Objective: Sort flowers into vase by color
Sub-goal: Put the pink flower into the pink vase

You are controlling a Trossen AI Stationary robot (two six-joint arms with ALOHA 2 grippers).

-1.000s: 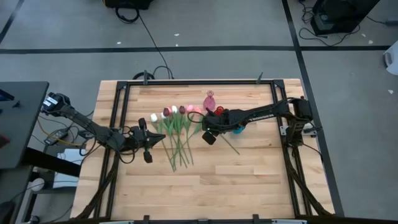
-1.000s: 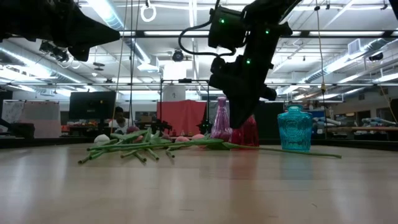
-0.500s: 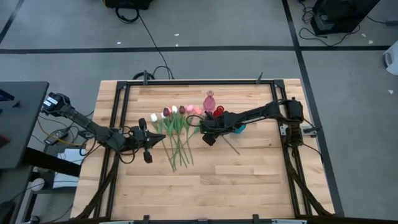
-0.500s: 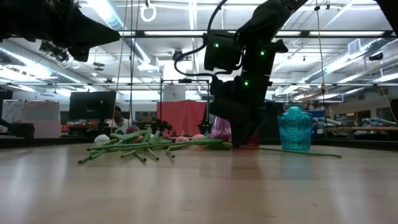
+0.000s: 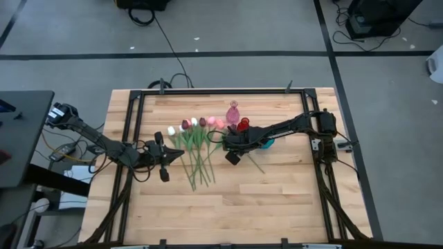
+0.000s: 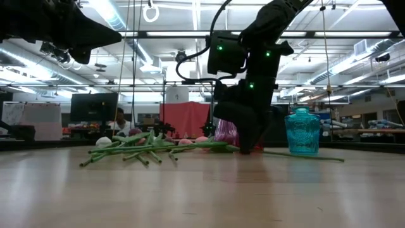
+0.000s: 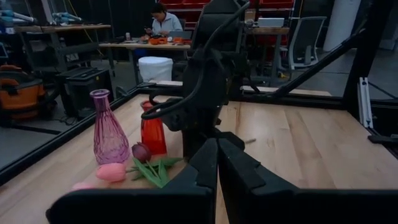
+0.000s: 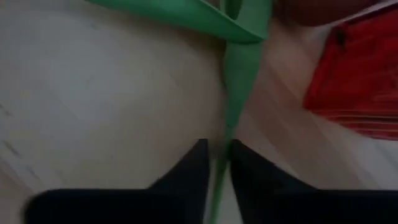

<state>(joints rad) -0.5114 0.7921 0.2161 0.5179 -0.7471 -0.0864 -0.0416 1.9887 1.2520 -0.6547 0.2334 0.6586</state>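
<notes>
While its two dark fingers [image 8: 245, 167] are closing around a thin green stem [image 8: 239, 81] right at the wooden table [image 5: 277, 200], the right gripper [image 5: 231, 156] is sitting low, just beside the red vase [image 5: 243, 124] and the pink vase [image 5: 233, 111]. In its wrist view the stem is running straight up between the closing fingers toward broad green leaves, with the red vase close alongside. The teal vase [image 6: 303, 132] is standing a little farther along the right arm, and that stem is trailing out past it across the wood. The other flowers [image 5: 197, 142] are lying in a loose bunch between the two arms, heads in white, pink and dark red pointing toward the far edge, stems fanning toward the near one. The left gripper [image 5: 164, 173] is waiting beside that bunch with its fingers pressed together and nothing in them. Beyond the table, a person [image 7: 163, 18] is sitting at a desk.
</notes>
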